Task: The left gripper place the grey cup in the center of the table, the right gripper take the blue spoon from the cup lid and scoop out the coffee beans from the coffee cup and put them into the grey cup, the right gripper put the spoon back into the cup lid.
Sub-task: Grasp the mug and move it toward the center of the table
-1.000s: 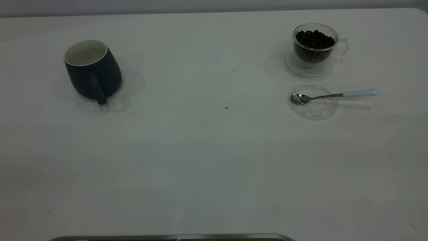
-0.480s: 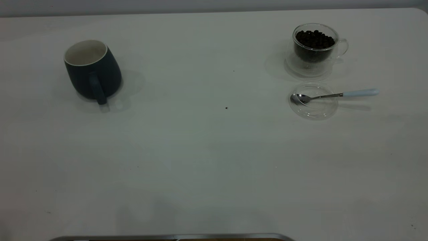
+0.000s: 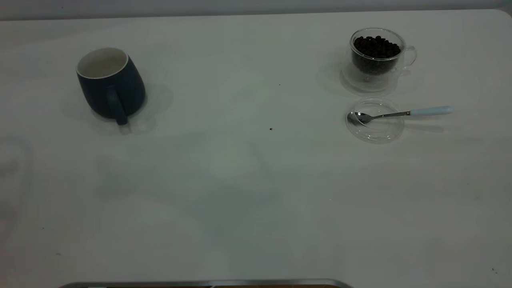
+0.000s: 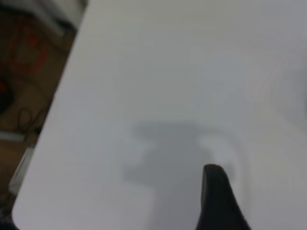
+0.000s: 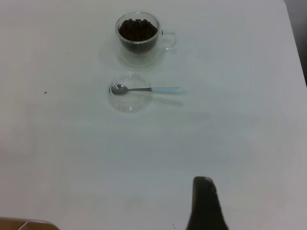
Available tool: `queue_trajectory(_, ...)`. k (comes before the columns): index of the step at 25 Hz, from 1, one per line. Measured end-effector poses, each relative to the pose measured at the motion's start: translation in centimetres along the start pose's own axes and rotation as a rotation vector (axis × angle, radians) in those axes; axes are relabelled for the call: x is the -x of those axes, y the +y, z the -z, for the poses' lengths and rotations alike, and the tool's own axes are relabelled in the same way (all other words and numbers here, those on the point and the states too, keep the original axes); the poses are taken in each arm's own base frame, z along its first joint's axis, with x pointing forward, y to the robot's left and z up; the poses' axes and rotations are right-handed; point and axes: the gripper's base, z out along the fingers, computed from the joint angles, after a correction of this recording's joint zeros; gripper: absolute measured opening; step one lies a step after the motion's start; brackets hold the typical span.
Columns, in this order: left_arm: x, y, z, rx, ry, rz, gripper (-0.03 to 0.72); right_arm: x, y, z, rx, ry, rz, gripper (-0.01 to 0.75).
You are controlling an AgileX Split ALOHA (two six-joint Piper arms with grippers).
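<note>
The grey cup (image 3: 110, 86) stands upright at the far left of the table (image 3: 256, 180), its handle toward the front. The coffee cup (image 3: 376, 56) with coffee beans (image 3: 376, 46) stands at the far right. In front of it lies the cup lid (image 3: 376, 130) with the blue spoon (image 3: 400, 114) across it, handle pointing right. Neither gripper shows in the exterior view. The right wrist view shows the coffee cup (image 5: 139, 38), lid (image 5: 130, 101) and spoon (image 5: 148, 89) far beyond my right gripper (image 5: 205, 201). My left gripper (image 4: 213, 191) hovers over bare table near its edge.
A metal strip (image 3: 200, 283) runs along the table's front edge. A tiny dark speck (image 3: 271, 129) lies mid-table. In the left wrist view the table's edge drops to a floor with cables (image 4: 24, 72).
Soft shadows have spread over the front and left of the table. The cups, lid and spoon have not moved.
</note>
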Motion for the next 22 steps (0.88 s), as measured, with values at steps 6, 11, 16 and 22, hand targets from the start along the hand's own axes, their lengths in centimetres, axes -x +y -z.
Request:
queue_trajectory(6,4.5,-0.3,-7.0,0.036,0.107,-0.174,0.513,0.0,0.0,0.0,0.0,0.0,0.0,0.561)
queue_trajectory(11,6.4,-1.9,-14.3,0.015,0.185,-0.414,0.513,0.0,0.0,0.0,0.0,0.0,0.0,0.561)
queue_trajectory(16,5.6,-4.5,-20.8,-0.045,0.206,-0.69,0.513,0.0,0.0,0.0,0.0,0.0,0.0,0.561)
queue_trajectory(22,2.7,-8.3,-25.0,-0.111,0.237,-0.858,0.51,0.0,0.0,0.0,0.0,0.0,0.0,0.561)
